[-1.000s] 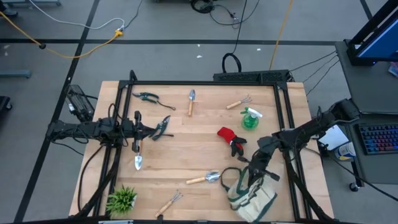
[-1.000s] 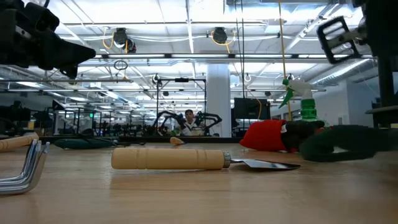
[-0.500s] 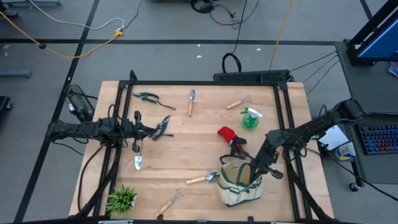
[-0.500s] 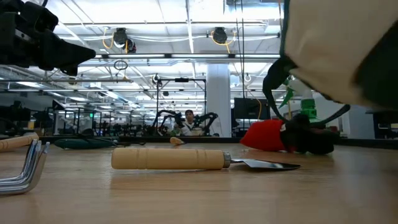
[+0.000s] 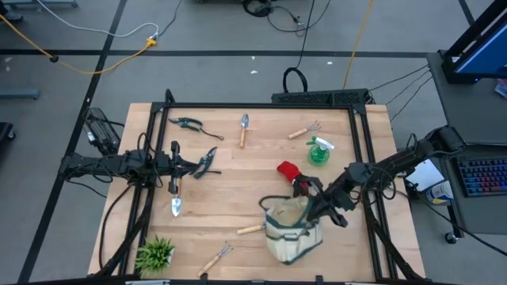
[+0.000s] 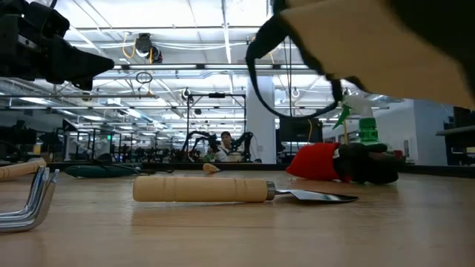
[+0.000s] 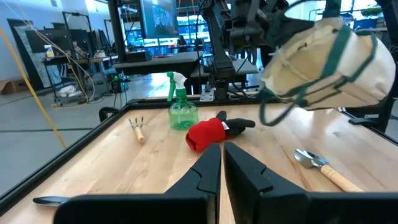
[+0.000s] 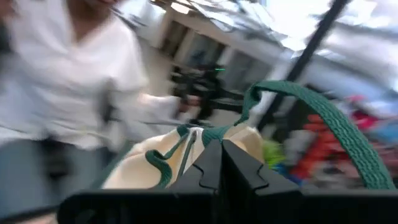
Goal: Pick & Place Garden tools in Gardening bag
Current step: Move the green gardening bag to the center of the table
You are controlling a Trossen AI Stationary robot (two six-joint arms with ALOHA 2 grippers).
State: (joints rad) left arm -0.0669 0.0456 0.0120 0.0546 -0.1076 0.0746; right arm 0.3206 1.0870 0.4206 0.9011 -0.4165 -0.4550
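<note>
Two dark, jointed robot arms

Both arms are matte black with slim segments and loose black cables trailing along them; each gripper ends in two black, angular, stepped fingers (image 7: 208, 171) that taper toward narrow tips.

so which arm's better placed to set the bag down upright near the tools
Right. The right gripper is already shut on the gardening bag, holding it tilted above the table by the red-and-black gloves. The left gripper waits far across the table beside the pruners.

Likely a robotics lab, ceiling strip lights (image 6: 185, 70), floor cables (image 5: 87, 47)
</note>
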